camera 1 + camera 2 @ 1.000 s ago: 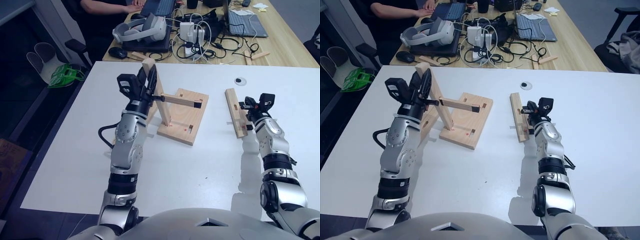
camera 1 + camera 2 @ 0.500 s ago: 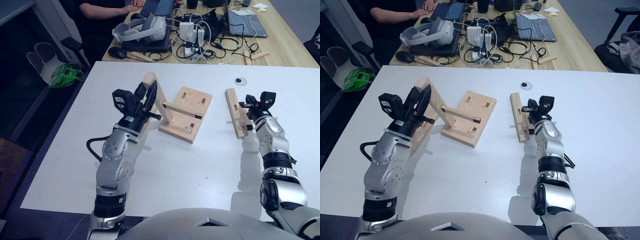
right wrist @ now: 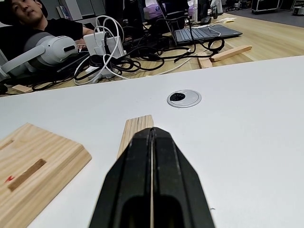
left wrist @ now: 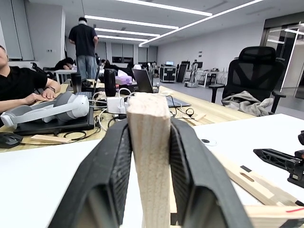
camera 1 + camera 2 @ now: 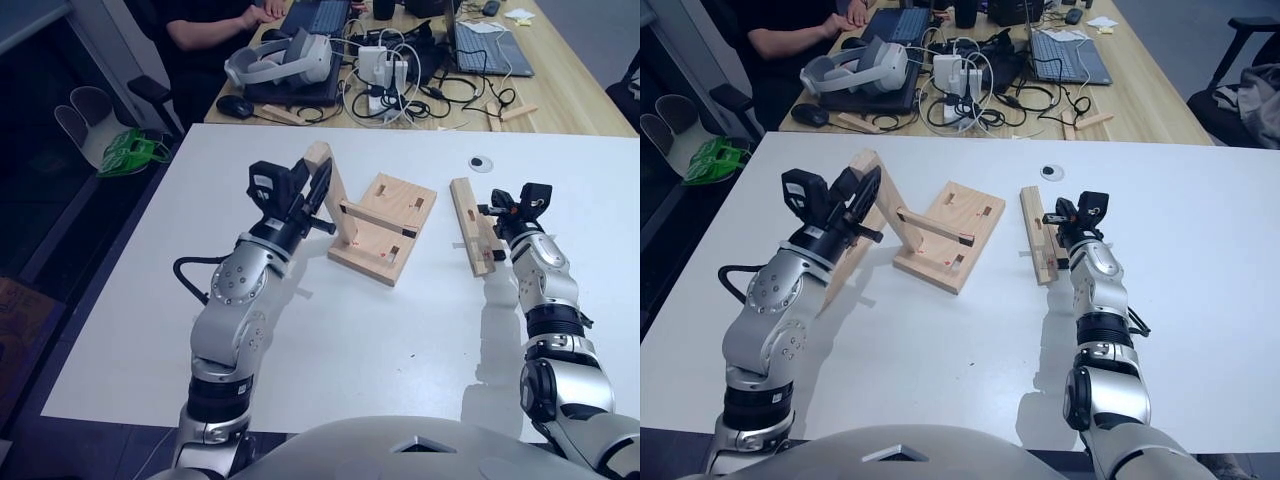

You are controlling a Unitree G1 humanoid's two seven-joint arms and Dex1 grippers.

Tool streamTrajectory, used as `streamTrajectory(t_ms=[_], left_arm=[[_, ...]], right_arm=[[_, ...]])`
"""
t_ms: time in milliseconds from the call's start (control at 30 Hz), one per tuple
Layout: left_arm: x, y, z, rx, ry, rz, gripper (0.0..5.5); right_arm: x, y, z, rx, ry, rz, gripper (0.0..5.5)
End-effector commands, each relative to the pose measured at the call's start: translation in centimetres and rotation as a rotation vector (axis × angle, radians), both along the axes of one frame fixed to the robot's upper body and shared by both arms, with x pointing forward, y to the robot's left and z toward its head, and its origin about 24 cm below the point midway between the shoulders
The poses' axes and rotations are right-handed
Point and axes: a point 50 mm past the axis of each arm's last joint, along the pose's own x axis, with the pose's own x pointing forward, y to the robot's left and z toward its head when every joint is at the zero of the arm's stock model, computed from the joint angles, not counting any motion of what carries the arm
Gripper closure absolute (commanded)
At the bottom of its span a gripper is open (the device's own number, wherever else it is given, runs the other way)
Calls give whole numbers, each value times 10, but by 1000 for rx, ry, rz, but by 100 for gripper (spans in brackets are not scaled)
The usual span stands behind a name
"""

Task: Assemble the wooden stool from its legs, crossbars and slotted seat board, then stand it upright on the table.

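L gripper (image 5: pixel 312 185) sits left of centre in the head view, pinching a wooden leg (image 4: pixel 148 142) btw both fingers (image 4: pixel 114 175). In the wrist view the leg's end sticks out past the pads, wood tight against each side. In the head view the leg slants from upper centre-left down and slightly right, thru the jaws.

From its top end this leg runs down-right to the seat board (image 5: pixel 372 258). A crossbar (image 5: pixel 375 218) w/ a dark tip runs from that leg toward the board's right side. So the part-built stool is just right of the L gripper, joined to what it holds. The board rests mid-frame on the white table (image 5: pixel 400 350), slots facing up, near edge showing its thickness. Can't tell if it lies fully flat.

R gripper (image 5: pixel 488 211) is right of centre, fingers pressed together, nothing btw them. Tips point at a loose leg piece (image 5: pixel 462 205) lying flat on the table, its length running top-to-bottom in frame, just right of the seat board w/ a gap. Tips sit over its mid-length; can't tell if they touch the wood.

A round grommet (image 5: pixel 481 161) lies in the table just above the loose piece. A wooden desk (image 5: pixel 560 95) across the upper frame carries a headset (image 5: pixel 285 55), laptops and cables.
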Motion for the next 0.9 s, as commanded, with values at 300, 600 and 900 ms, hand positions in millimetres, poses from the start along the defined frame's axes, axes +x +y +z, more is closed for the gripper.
streamTrajectory(t_ms=[300, 600, 900], left_arm=[[3, -3, 10, -30, 46, -54, 403], [4, 1, 53, -117, -177, 7, 269], [41, 124, 67, 177, -229, 505, 202]], right_arm=[[-1, 1, 2, -1, -10, -3, 550], [-3, 2, -1, 0, -2, 4, 550], [-9, 2, -1, 13, -16, -23, 550]])
